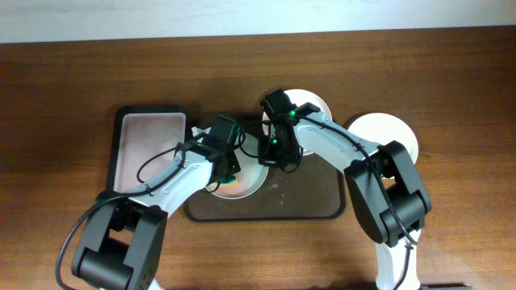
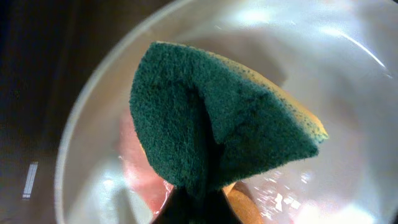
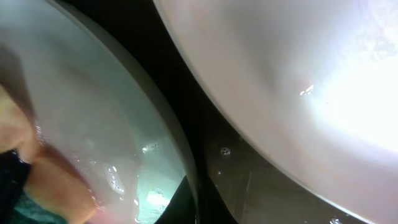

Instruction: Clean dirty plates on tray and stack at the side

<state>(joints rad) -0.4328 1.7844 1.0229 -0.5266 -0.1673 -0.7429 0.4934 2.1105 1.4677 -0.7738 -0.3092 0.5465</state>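
A pale green plate (image 1: 247, 186) lies on the dark brown tray (image 1: 314, 203), with a red smear (image 2: 142, 163) spread pink inside it. My left gripper (image 1: 228, 171) is shut on a green and yellow sponge (image 2: 211, 124) and presses it onto this plate. My right gripper (image 1: 274, 158) is shut on the plate's right rim (image 3: 191, 186). A white plate (image 1: 313, 105) sits at the tray's far edge, and it also shows in the right wrist view (image 3: 298, 81). Another white plate (image 1: 389, 134) rests on the table to the right of the tray.
A black-rimmed pinkish tray (image 1: 149, 143) lies left of the brown tray, with no sponge in it. The left arm crosses over the brown tray's left half, the right arm over its right half. Water drops dot the tray floor (image 3: 249, 180).
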